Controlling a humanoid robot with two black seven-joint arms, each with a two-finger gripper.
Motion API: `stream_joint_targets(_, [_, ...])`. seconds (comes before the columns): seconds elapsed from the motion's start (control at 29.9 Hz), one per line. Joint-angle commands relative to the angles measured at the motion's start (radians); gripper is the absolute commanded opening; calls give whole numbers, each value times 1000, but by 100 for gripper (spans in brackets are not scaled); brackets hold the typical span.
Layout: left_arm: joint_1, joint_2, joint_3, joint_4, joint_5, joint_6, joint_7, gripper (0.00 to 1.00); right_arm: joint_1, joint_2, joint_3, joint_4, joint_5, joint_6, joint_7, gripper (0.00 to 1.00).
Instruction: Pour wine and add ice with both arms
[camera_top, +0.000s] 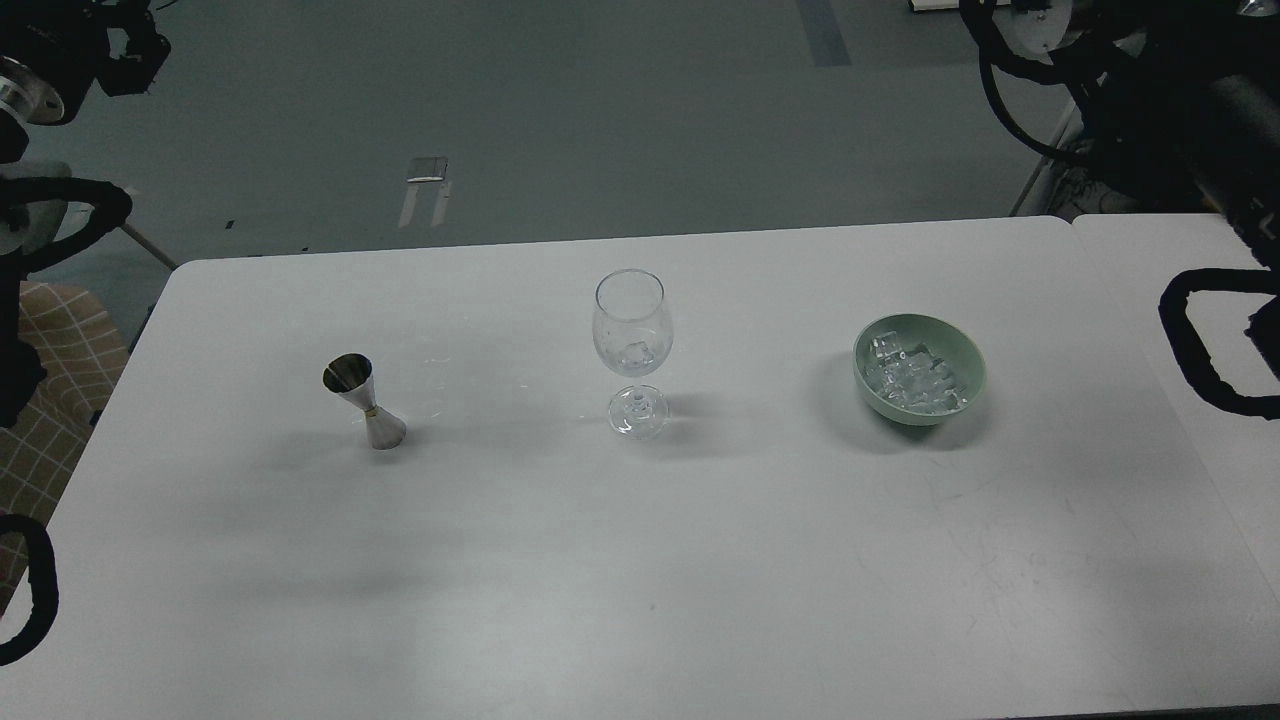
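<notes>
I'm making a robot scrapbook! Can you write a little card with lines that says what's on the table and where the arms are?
table: white
jigger: metal, upright, on the robot's left side
glass: clear, upright, in the middle
in the glass: a piece of ice at the bottom of its cup
bowl: green, on the right side
in the bowl: many ice cubes
left arm: raised at the top left corner, off the table
right arm: raised at the top right corner, off the table
held by the arms: nothing seen
</notes>
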Motion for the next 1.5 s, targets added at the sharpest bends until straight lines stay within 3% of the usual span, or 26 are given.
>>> stream_joint_targets(0.0, [-1,5,-3,-1,-2,-3,2,98,2,4,5,-1,0,7,0,100])
stream_joint_targets(0.17, [5,12,-8,-55,1,-6,13,98,8,23,5,-5,-2,10,0,100])
stream_joint_targets(0.3, [2,14,-20,-78,1,-3,56,98,21,8,5,-4,-2,10,0,100])
stream_joint_targets(0.87, [-10,86,-24,-84,-3,-6,39,98,45,0,5,22,-2,10,0,100])
stream_joint_targets(1.47, [-29,78,-29,-89,-3,-8,42,98,46,-19,5,22,-2,11,0,100])
